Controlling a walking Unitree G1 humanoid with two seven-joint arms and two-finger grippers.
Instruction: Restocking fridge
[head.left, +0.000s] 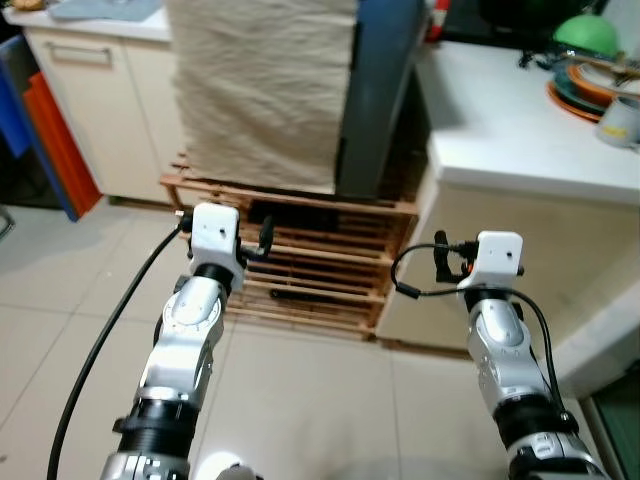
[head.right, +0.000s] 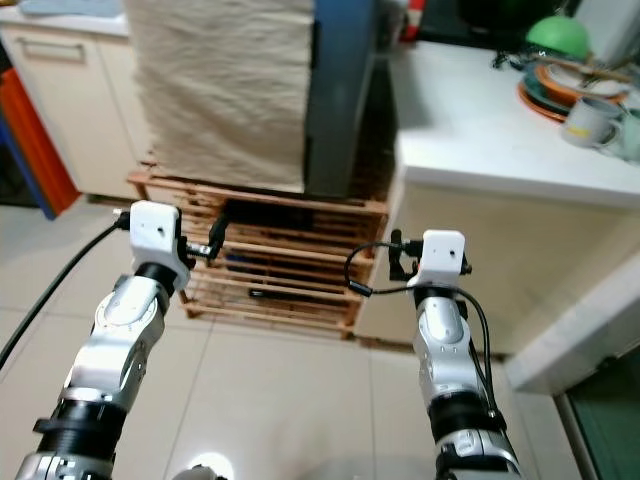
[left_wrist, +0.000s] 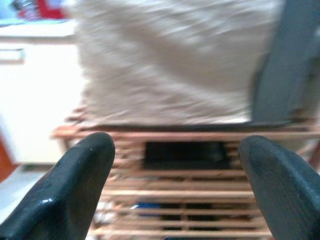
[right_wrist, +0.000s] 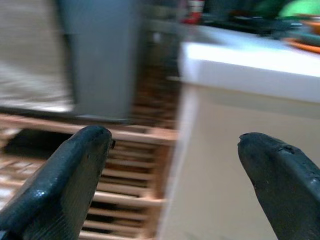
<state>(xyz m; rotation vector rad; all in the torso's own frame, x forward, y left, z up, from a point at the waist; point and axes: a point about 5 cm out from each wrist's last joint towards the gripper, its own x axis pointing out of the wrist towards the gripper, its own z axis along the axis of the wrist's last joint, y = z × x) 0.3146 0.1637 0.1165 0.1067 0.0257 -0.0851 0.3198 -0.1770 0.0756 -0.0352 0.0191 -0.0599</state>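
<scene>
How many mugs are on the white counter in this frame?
2. One grey mug stands near the counter edge beside the stacked plates; a second, paler mug sits just right of it, cut off by the picture edge. Others may be hidden.

Ahead of me the fridge (head.left: 375, 90) stands as a tall dark grey box on a slatted wooden pallet (head.left: 300, 255). A beige cloth (head.left: 262, 85) hangs over its left part. It sits upright, beside the white table (head.left: 520, 130).
</scene>
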